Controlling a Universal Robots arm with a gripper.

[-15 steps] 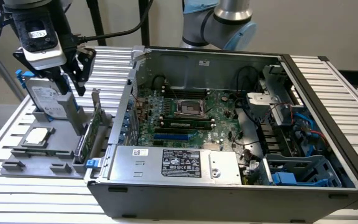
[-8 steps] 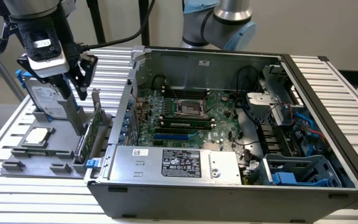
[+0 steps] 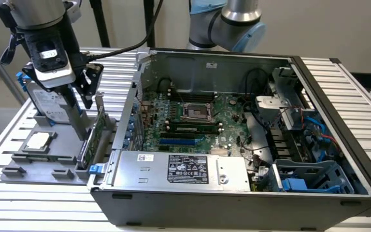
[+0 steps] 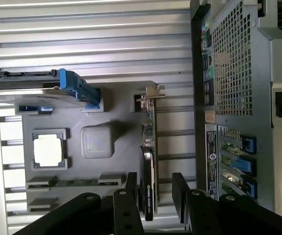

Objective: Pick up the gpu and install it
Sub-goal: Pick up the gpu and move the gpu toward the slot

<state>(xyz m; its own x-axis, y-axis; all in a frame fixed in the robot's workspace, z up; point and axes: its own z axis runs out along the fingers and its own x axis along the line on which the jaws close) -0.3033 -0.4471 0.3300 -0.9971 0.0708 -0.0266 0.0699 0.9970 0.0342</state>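
Observation:
The gpu (image 3: 94, 136) stands on edge in a slot of the grey holder tray (image 3: 38, 166), just outside the computer case on the exterior view's left. In the wrist view the gpu (image 4: 149, 164) appears edge-on, its silver bracket (image 4: 150, 94) at the far end. My gripper (image 3: 85, 102) hangs directly over the card and is open. Its two black fingers (image 4: 131, 188) stand on either side of the card's near end with a gap on each side, and the gripper (image 4: 155, 185) holds nothing.
On the same tray (image 4: 111, 161) are a silver hard drive (image 3: 47, 104) with blue rails (image 4: 77, 88) and a square CPU chip (image 4: 48, 151). The open case (image 3: 340, 159) lies to the exterior view's right, with the motherboard (image 3: 192, 121) and its blue slot (image 3: 182, 142) exposed.

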